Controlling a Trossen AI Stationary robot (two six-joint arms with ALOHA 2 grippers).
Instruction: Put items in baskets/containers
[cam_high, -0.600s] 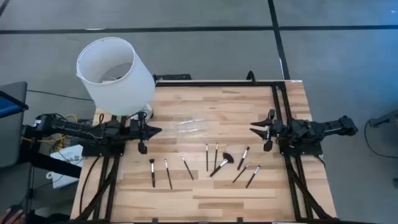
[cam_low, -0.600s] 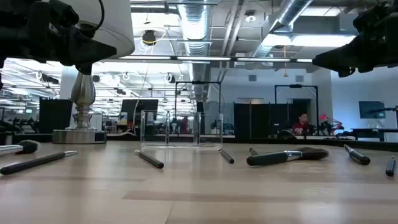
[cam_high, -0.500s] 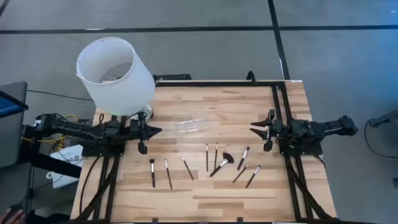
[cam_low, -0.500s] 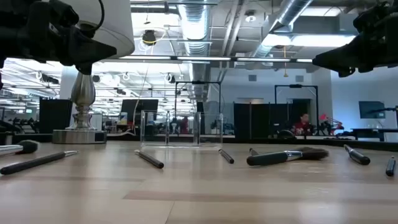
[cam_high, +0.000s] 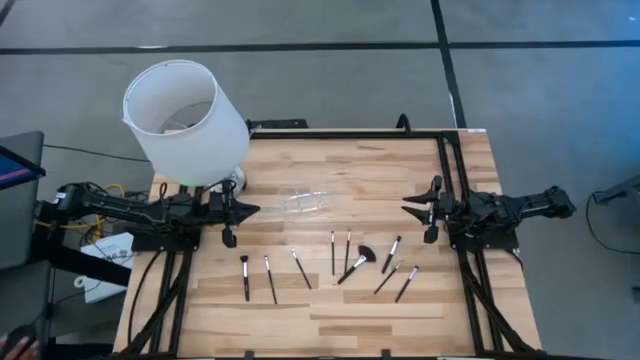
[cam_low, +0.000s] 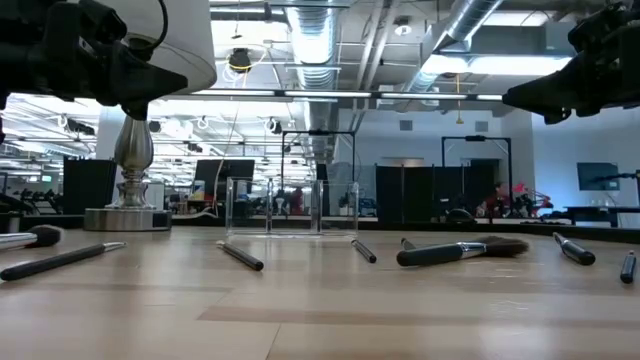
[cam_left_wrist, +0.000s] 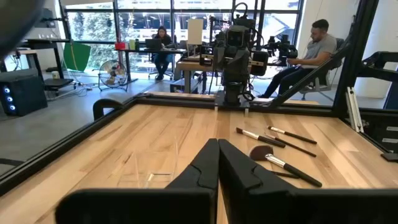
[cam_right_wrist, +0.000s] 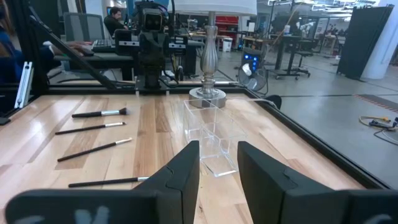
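Several slim black makeup brushes (cam_high: 333, 252) lie flat in a loose row across the near half of the wooden table, a fan-shaped one (cam_high: 357, 262) among them; they also show in the low view (cam_low: 460, 250). The clear plastic holder (cam_high: 305, 202) stands mid-table beyond them, faint in the low view (cam_low: 290, 205) and plain in the right wrist view (cam_right_wrist: 214, 137). My left gripper (cam_high: 250, 210) hovers shut at the table's left side, above the tabletop (cam_left_wrist: 217, 144). My right gripper (cam_high: 408, 208) hovers open at the right side (cam_right_wrist: 218, 149), pointing toward the holder.
A lamp with a big white shade (cam_high: 185, 120) stands on a silver base (cam_low: 128, 215) at the far left corner, close to my left arm. Black frame rails (cam_high: 450, 170) run along the table's far and side edges. People sit at desks beyond the table (cam_left_wrist: 314, 46).
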